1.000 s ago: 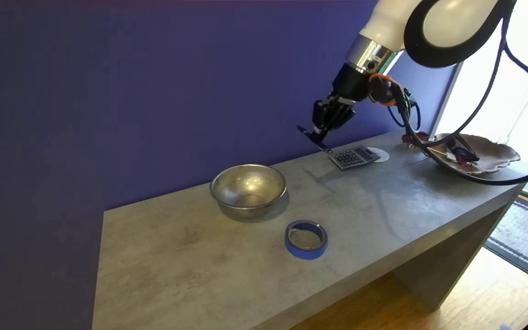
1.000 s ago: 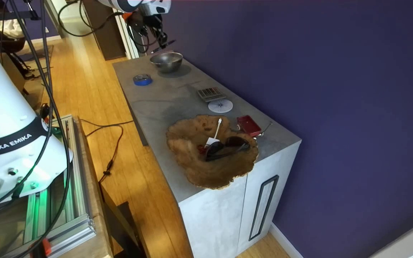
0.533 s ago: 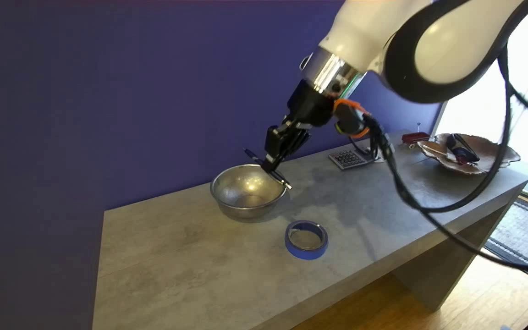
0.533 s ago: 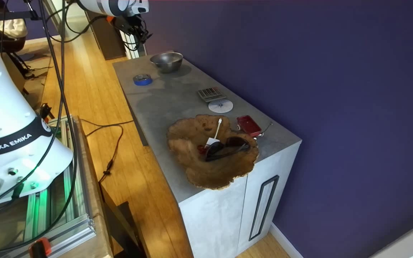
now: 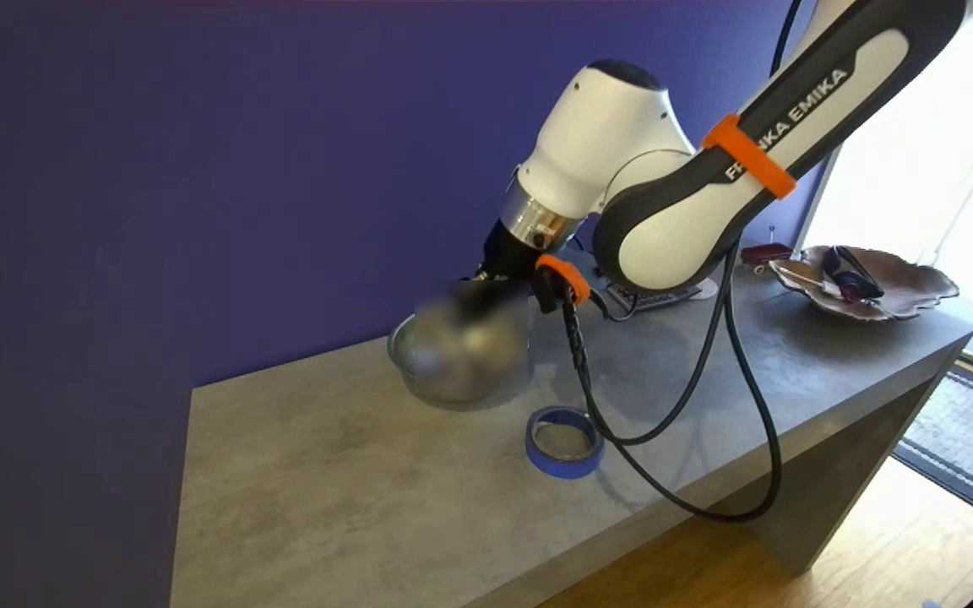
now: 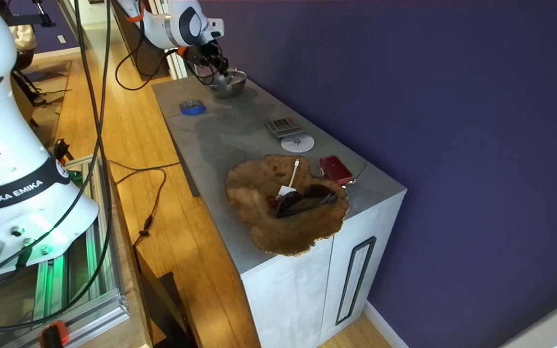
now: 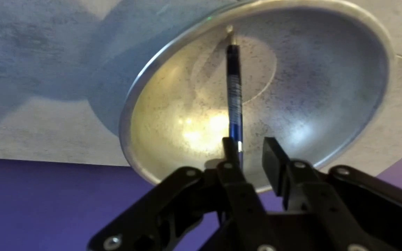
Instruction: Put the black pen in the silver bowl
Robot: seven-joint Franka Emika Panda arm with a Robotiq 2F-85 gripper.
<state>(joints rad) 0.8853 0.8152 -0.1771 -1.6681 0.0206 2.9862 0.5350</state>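
Note:
The silver bowl (image 5: 444, 390) stands on the grey table near the purple wall; it also shows in an exterior view (image 6: 232, 89) and fills much of the wrist view (image 7: 309, 76). The black pen (image 7: 234, 94), dark with a blue part and a silver tip, is over the bowl's inside in the wrist view. I cannot tell whether it rests on the metal. My gripper (image 7: 248, 144) is open, its fingers apart, with the pen's near end beside the left finger. In an exterior view the gripper (image 5: 478, 302) is at the bowl, and that area is blurred.
A blue tape ring (image 5: 565, 460) stands in front of the bowl, with the arm's cable hanging beside it. A calculator (image 6: 285, 126), a white disc (image 6: 298, 143), a red toy wagon (image 6: 335, 170) and a brown dish (image 6: 244, 193) holding sunglasses are farther along the table.
My gripper has moved from near the calculator to the bowl and come down low over it. The pen was held across the fingers earlier; now the fingers are apart.

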